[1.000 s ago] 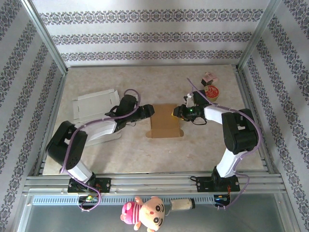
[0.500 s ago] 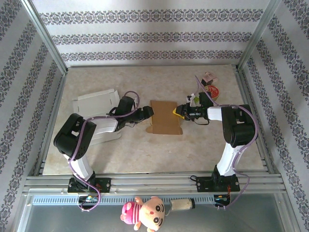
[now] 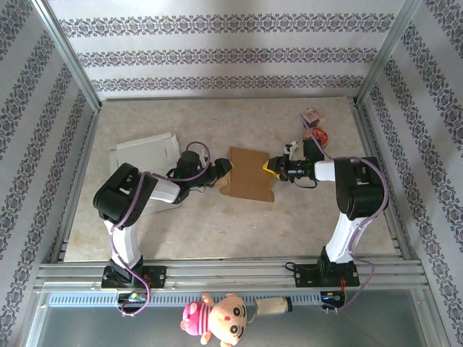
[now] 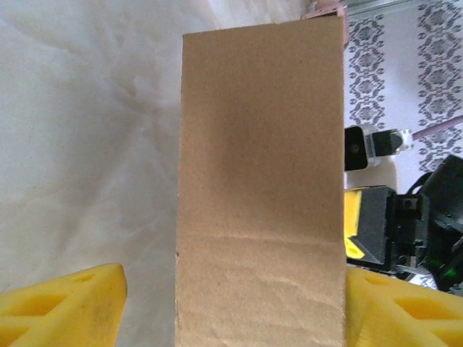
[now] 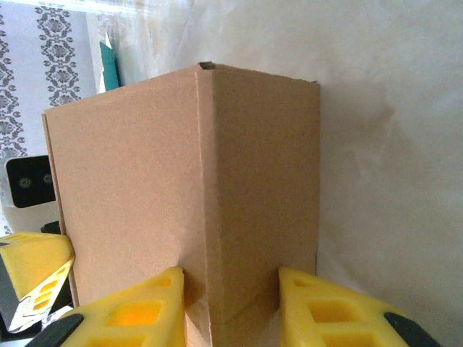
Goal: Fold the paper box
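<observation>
The brown paper box (image 3: 248, 173) lies mid-table, slightly askew, between my two grippers. My left gripper (image 3: 223, 170) is at its left edge, open. In the left wrist view (image 4: 235, 311) a box panel (image 4: 260, 181) stands between the yellow fingers, with a gap to the left finger (image 4: 69, 303) and the right finger (image 4: 401, 311) against its edge. My right gripper (image 3: 268, 168) is at the box's right edge. In the right wrist view (image 5: 231, 307) it is shut on a folded corner of the box (image 5: 210, 181), one pad on each side.
A flat white carton (image 3: 143, 153) lies at the left behind my left arm. A round red tin (image 3: 319, 136) and a small pink item (image 3: 312, 115) sit at the back right. Metal frame posts line both sides. A plush doll (image 3: 219, 318) lies below the front rail.
The box has shifted a little toward the far side, and the box has turned slightly. The left jaws stand a bit wider; the left arm has folded closer in.
</observation>
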